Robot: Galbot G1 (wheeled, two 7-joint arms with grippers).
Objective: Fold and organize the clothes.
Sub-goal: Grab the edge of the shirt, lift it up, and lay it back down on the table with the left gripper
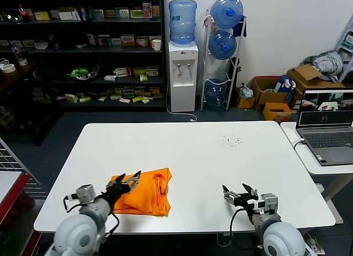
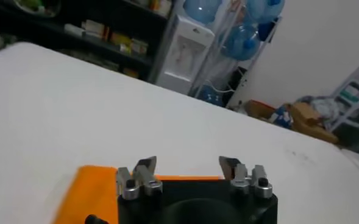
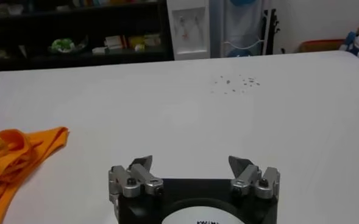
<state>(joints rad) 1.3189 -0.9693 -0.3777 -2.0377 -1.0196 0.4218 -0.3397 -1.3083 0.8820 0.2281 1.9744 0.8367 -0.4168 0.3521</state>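
The orange T-shirt [image 1: 148, 192] lies folded into a small bundle on the white table [image 1: 220, 156], near its front left. My left gripper [image 1: 126, 181] is open and empty, hovering just above the shirt's left part; the shirt shows as an orange strip under its jaws in the left wrist view [image 2: 81, 189]. My right gripper [image 1: 238, 191] is open and empty above the bare table near the front edge, well to the right of the shirt. In the right wrist view the shirt's crumpled edge [image 3: 11, 161] lies off to one side of the right gripper [image 3: 191, 163].
A second white table with an open laptop [image 1: 325, 126] stands at the right. Shelves [image 1: 83, 52], a water dispenser [image 1: 182, 74] and cardboard boxes [image 1: 276, 93] stand on the floor beyond the table. A few dark specks [image 1: 230, 139] mark the tabletop.
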